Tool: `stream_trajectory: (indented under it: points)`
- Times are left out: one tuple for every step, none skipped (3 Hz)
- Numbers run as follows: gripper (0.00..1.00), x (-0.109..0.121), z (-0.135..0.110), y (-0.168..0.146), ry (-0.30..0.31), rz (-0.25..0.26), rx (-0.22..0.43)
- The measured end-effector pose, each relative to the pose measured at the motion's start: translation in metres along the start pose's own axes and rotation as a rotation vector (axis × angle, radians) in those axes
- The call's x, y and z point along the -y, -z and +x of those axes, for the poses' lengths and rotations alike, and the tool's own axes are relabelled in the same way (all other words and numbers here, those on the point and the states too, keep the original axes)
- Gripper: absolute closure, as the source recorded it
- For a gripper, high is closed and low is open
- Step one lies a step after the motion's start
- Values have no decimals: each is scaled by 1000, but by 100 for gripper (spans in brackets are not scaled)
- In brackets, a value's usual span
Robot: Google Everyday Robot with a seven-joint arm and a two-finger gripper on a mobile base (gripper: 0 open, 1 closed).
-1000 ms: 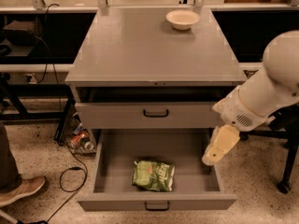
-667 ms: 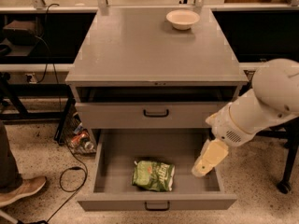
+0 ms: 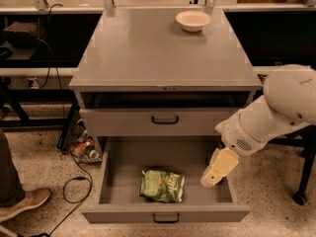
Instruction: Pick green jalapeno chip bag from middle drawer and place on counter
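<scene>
The gripper (image 3: 211, 177) hangs over the right end of the open middle drawer (image 3: 129, 161), tip angled down and to the left, and from this angle there is no telling whether it is spread or closed. What is plain is that it carries nothing. The green jalapeno chip bag (image 3: 162, 185) lies flat on the drawer floor, near the front panel and a little left of the gripper, with bare grey floor showing between the two. Behind the gripper the white arm (image 3: 276, 110) reaches in from the right, its bulky wrist sitting just outside the drawer's right wall. So this reads as the approach, the reach toward the bag, with the pick itself not yet made. The next move looks like a short slide left to get above the bag, then a drop with the jaws set wide enough to straddle that crinkled, slippery foil. Closing on a raised fold would likely serve better than pressing into the flat. After that comes a lift clear of the drawer front and of the upper drawer (image 3: 165, 120) just above, then up to the counter (image 3: 158, 53), where the white bowl (image 3: 193, 19) sits near the back edge, right of centre.
</scene>
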State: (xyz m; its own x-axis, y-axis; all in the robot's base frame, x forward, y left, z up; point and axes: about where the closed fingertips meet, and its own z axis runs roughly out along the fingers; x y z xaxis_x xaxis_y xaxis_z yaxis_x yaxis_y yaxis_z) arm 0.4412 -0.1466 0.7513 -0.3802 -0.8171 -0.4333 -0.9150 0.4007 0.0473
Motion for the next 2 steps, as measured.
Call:
stream_trajectory:
  points:
    - [0, 3, 6, -47, -66, -22, 42]
    - [0, 7, 7, -110, -153, -50, 109]
